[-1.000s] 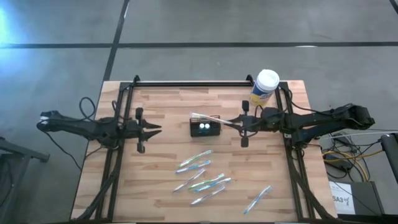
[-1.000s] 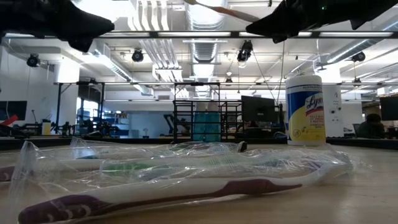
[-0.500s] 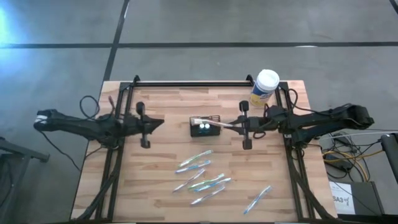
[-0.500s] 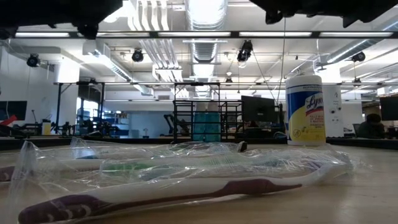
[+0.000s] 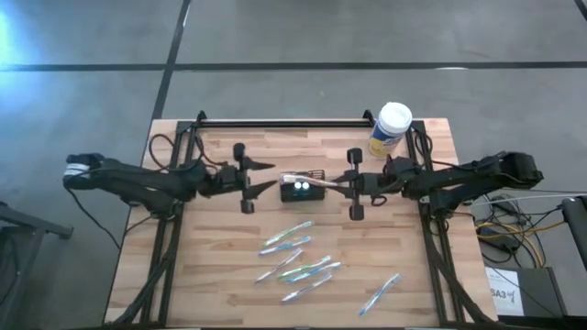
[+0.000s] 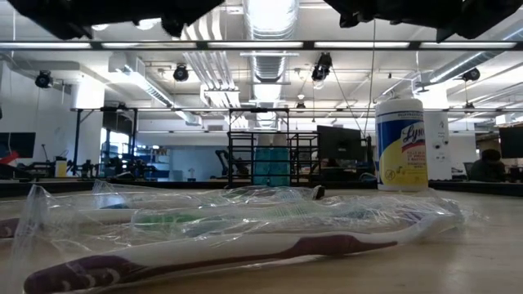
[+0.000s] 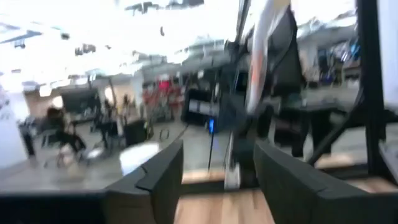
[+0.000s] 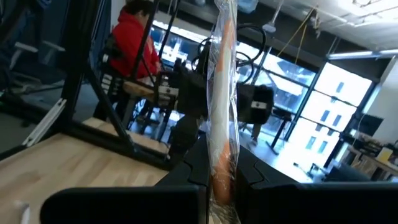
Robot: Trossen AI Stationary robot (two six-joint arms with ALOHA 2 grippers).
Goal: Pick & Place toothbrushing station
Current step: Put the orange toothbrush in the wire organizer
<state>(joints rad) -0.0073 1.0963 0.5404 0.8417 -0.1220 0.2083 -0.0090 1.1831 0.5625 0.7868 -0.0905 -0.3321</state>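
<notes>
The black mesh caddy (image 5: 304, 188) sits near the middle of the wooden table (image 5: 229, 275), and the left arm is closing in from the left while the right arm stays nearly still. The right gripper (image 5: 337, 182) hovers just beside the caddy's right edge, fingers clamped on a wrapped toothbrush (image 5: 307, 180) — its pale length reaches out from the fingertips across the top of the caddy, brush end over the far-left corner. In the right wrist view that same toothbrush (image 8: 222, 118) stands pinched between the two dark fingers (image 8: 193, 163), orange handle showing through the crinkled wrapper. The left gripper (image 5: 268, 176) is just to the caddy's left, close but apart from it, fingers spread and holding nothing; its wrist view shows the two fingers (image 7: 163, 176) standing well apart with the toothbrush (image 7: 264, 53) ahead of them. Nearer the front of the table lie several more wrapped toothbrushes (image 5: 295, 257) — scattered, well clear of both grippers. A white-lidded canister (image 5: 390, 128) stands at the far right corner, behind the right arm.
</notes>
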